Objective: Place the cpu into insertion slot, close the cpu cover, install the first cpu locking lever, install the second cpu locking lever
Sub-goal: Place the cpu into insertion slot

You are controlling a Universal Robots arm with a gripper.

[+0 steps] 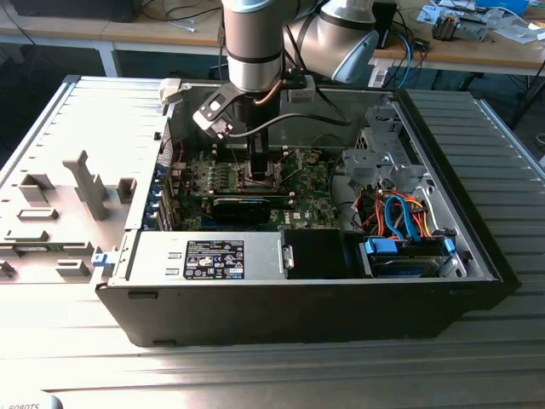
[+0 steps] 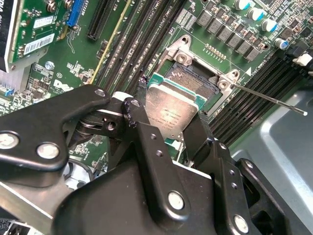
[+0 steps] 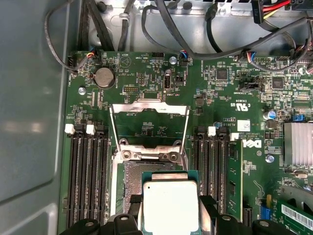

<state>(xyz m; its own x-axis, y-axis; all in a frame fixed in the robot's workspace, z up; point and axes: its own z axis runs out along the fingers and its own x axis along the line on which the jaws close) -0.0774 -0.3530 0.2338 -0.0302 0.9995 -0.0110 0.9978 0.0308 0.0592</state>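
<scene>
A: While the gripper (image 2: pixel 166 123) hangs inside the open computer case (image 1: pixel 298 311), what is it carrying?

B: The cpu (image 3: pixel 170 205), clamped by two opposite edges, silver top up. It sits just over the insertion slot (image 2: pixel 193 78), covering part of the contact field. I judge it not yet seated.

A: And the rest of the job?

B: All undone, it seems. The cpu cover (image 3: pixel 149 106) lies flipped open beyond the slot, and a locking lever (image 2: pixel 266 96) sticks out unlatched.
</scene>
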